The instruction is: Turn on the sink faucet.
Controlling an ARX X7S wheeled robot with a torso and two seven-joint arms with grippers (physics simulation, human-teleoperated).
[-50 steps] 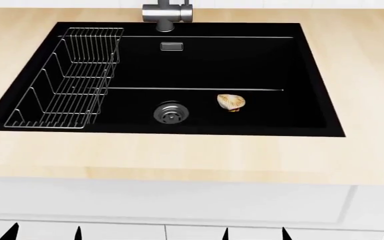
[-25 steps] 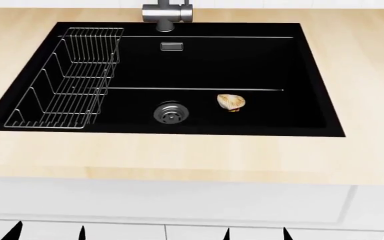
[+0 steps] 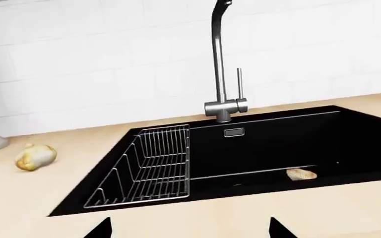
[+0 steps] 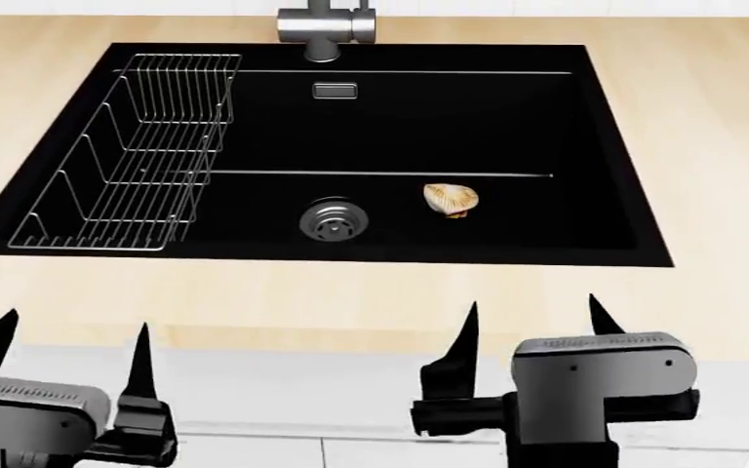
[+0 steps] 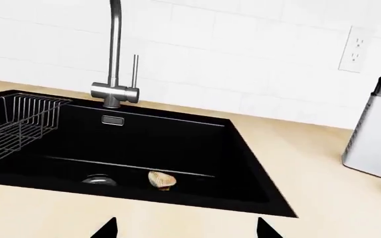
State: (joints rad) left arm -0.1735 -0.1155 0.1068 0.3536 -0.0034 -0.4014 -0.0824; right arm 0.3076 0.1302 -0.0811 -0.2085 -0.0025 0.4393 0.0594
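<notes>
Approach step: both sets of fingers spread, holding nothing, left gripper (image 4: 69, 366) and right gripper (image 4: 531, 336) low before the counter (image 4: 348, 292). Sink faucet (image 3: 225, 106) stands behind the sink (image 4: 583, 146); next I reach its lever.

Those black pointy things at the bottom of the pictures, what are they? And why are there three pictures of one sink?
They are a robot's jaws, the pinchers at the ends of its two arms. This is a computer-made kitchen, not a real one. One picture comes from a camera on the robot's head, looking down at its left gripper and right gripper. The other two come from cameras on each wrist, so the same sink appears from three spots. Both pinchers are open and hold nothing. Inside the black sink are a wire rack, a round drain and a shell-shaped thing. The tall silver faucet stands at the back edge, with a thin lever beside it.
</notes>
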